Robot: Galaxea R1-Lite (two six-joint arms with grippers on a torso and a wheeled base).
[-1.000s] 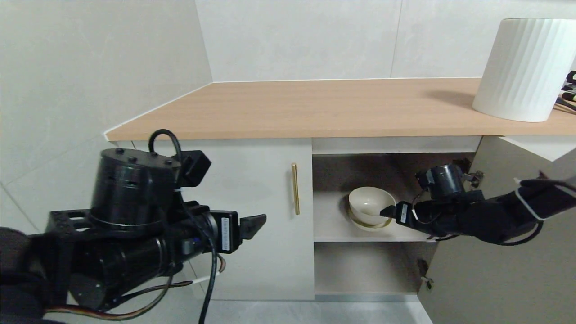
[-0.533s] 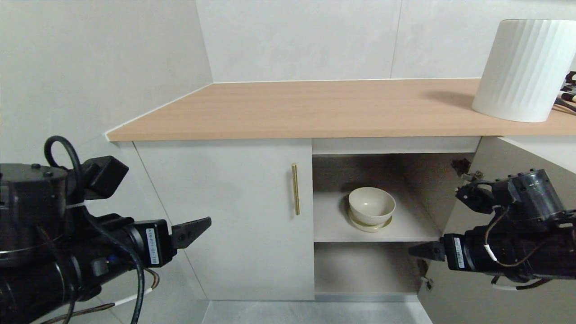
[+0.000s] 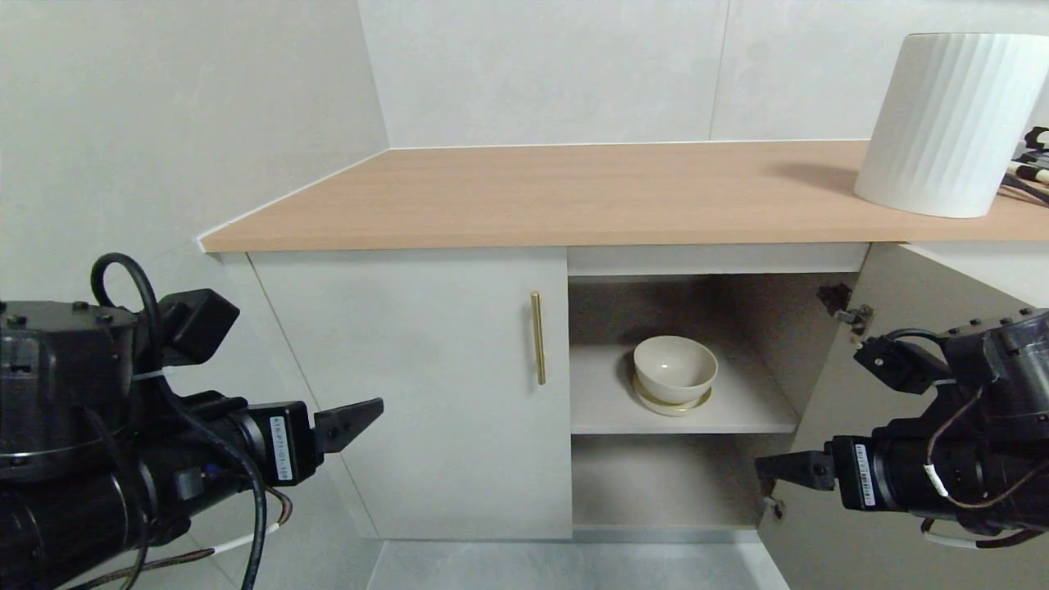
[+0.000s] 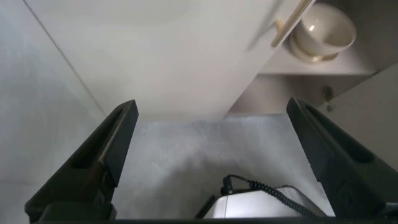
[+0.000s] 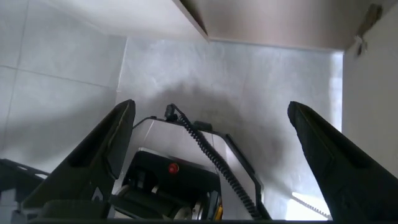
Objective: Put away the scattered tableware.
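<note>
A cream bowl (image 3: 675, 367) rests on a gold-rimmed saucer (image 3: 670, 405) on the middle shelf (image 3: 602, 401) of the open cupboard; the left wrist view shows the bowl (image 4: 324, 27) too. My right gripper (image 3: 774, 467) hangs outside the cupboard, to the right of the bowl. It is open (image 5: 214, 155) with nothing between its fingers. My left gripper (image 3: 356, 416) is in front of the closed door, far left of the bowl, also open (image 4: 211, 155) and holding nothing.
The closed left door (image 3: 426, 385) carries a gold handle (image 3: 537, 338). The right door (image 3: 869, 369) stands swung open beside my right arm. A white ribbed container (image 3: 951, 123) and some utensils (image 3: 1028, 168) sit on the wooden countertop (image 3: 574, 197).
My right gripper has pulled back from the bowl on the shelf, ending higher and outside the cupboard. The left arm has drawn back to the left. The bowl stays on its saucer.
</note>
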